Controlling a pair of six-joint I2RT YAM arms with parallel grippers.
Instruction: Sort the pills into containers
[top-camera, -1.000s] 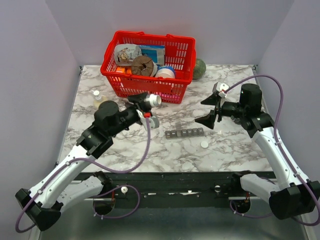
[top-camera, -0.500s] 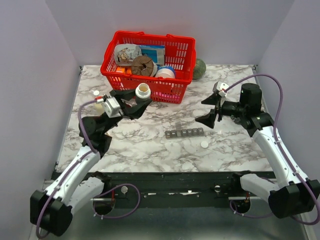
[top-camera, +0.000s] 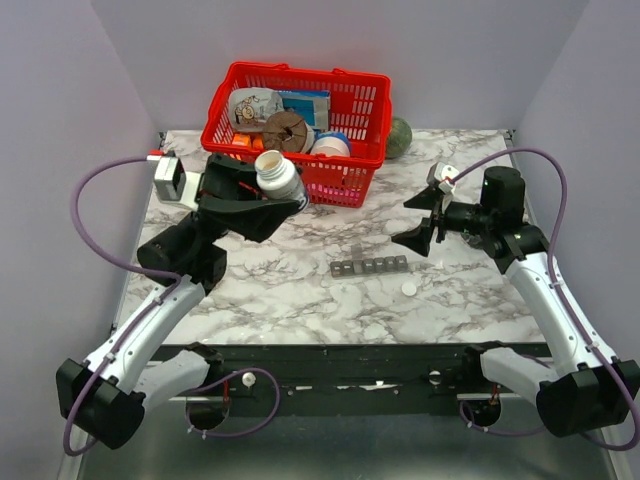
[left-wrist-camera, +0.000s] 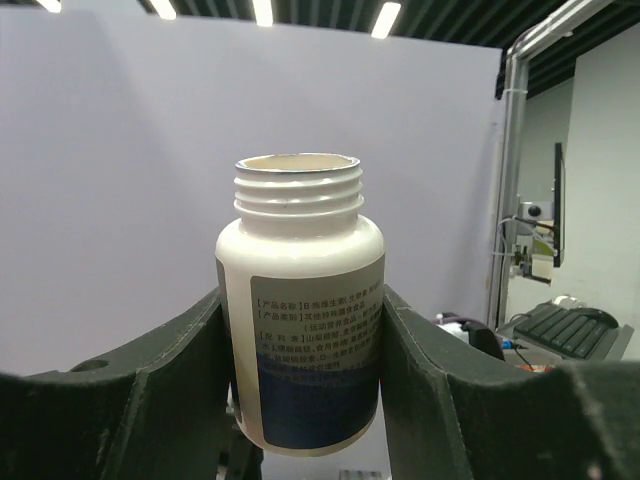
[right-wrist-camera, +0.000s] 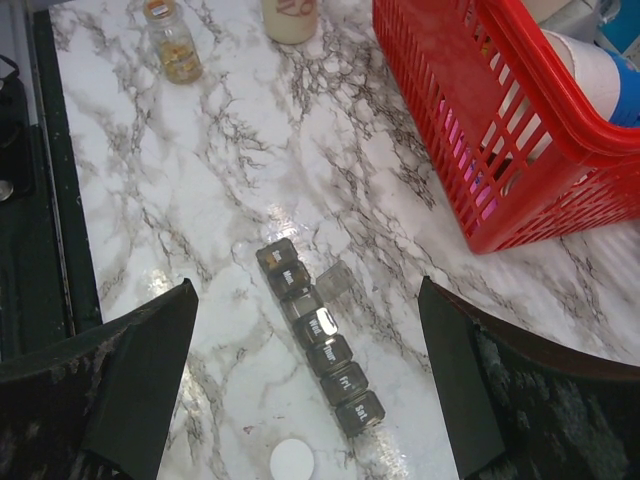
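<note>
**Open pill bottle raised at left; day-marked organiser on the table at right**

Your left gripper (left-wrist-camera: 300, 385) is clamped on the white plastic pill bottle (left-wrist-camera: 300, 250) at its labelled waist, one finger on each side. The cap is off and the threaded mouth is open. The bottle is smooth and rigid and probably light, so grip the body, not the neck. Its label has rows of fine Chinese print above a blue band, too small to read.

The narrow dark grey plastic strip of lidded compartments (top-camera: 369, 265) lies flat on the marble-patterned table top (top-camera: 300, 300), below your right gripper (top-camera: 410, 222), whose fingers stand wide apart and empty. One clear lid near one end stands open. The lids read "Wed", "Fri" and "Sat"; the others are unclear.

The strip is likely stiff, light and liable to skid on the glossy surface, so grip it across its narrow width at one end. A white round cap (right-wrist-camera: 292, 462) lies just beside it.
</note>
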